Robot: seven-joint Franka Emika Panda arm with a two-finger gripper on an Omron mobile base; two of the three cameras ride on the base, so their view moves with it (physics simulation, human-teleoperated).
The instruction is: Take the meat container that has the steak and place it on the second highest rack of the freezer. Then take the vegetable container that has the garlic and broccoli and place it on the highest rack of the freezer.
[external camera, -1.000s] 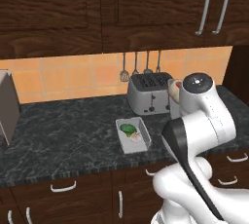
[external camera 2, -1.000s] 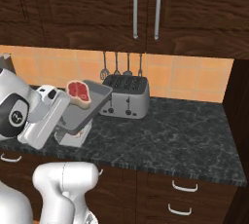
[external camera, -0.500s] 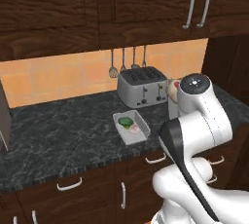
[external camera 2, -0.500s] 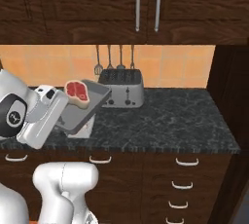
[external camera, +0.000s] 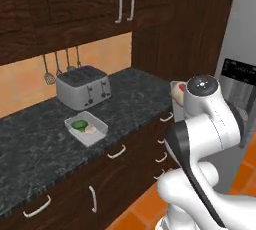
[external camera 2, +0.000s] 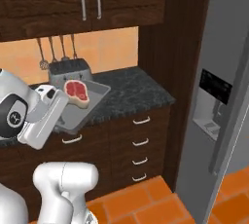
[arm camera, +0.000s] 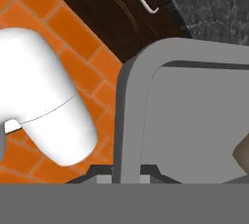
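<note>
Right up close, the gripper (arm camera: 127, 172) is clamped shut on the near rim of the grey meat container (external camera 2: 82, 106); in the hand view the tray wall runs up from between the finger tips, with orange floor tiles and dark drawer fronts beneath it. The tray is carried in the air in front of the arm, out past the counter edge and over the lower cabinets, and it looks tipped a little. The steak (external camera 2: 77, 92) lies on the tray's far half, red with a pale rim.

Further back on the dark counter (external camera: 35, 144), the vegetable container (external camera: 86, 128) sits apart from all this, with the broccoli (external camera: 78, 124) and the garlic (external camera: 90, 129) side by side inside it. The toaster (external camera: 82, 87) stands just behind it against the wall.

Beyond the end of the counter, past a tall wooden panel, is the freezer (external camera 2: 221, 96); its grey door stands open, with the dispenser panel facing me, so I cannot see the racks.

To my eye this is the carry leg for the first container. Done well, that means keeping the tray level so the steak does not slide toward the low edge, holding the pinch firm on that one rim, and swinging wide of the wooden panel before lining up with the freezer
</note>
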